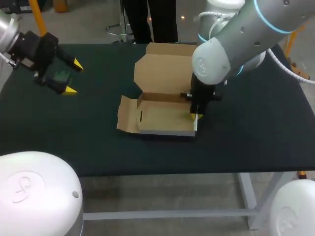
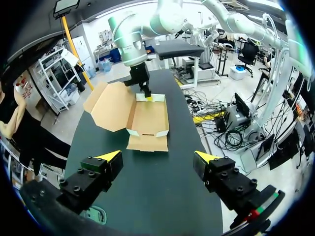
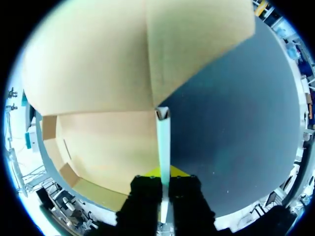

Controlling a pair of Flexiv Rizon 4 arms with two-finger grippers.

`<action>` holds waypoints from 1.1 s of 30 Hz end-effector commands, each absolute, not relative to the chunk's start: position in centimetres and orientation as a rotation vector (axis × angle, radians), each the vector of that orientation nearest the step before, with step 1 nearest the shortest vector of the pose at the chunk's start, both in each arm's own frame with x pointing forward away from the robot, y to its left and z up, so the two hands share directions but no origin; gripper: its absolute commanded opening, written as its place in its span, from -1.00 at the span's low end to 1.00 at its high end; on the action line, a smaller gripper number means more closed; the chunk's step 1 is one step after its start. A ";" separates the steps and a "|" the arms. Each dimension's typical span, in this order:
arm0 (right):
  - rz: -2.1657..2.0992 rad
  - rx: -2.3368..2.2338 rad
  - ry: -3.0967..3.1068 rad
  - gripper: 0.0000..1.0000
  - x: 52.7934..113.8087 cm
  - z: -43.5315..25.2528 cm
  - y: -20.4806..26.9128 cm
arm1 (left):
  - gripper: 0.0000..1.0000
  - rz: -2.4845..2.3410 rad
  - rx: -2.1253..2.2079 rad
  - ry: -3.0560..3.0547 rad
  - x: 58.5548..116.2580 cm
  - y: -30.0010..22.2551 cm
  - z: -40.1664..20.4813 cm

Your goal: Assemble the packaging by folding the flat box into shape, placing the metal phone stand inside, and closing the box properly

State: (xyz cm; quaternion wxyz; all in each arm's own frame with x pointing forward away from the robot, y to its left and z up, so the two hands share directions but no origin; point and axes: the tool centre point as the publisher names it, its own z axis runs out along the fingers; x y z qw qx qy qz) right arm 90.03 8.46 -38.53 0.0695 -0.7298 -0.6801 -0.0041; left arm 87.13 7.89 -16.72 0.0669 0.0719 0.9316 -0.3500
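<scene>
The right pincer (image 1: 196, 117) is clenching the side wall (image 3: 164, 140) of the box (image 1: 162, 120) between its fingers, probably to stand it upright. The box is sitting under that pincer on the tabletop (image 1: 98, 152). The left pincer (image 1: 74, 77) is hanging released, well apart.

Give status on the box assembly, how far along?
Done: the box base is up, with front and back walls standing. In hand: right gripper pinches the right side wall upright; left gripper hangs open, off to the side. Left: left flap lies splayed, lid is open, no phone stand in view.
</scene>
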 end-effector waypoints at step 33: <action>0.228 -2.041 -2.028 -1.00 88.7 -40.8 8.9 | 1.00 -0.959 0.253 2.916 86.6 6.3 -21.2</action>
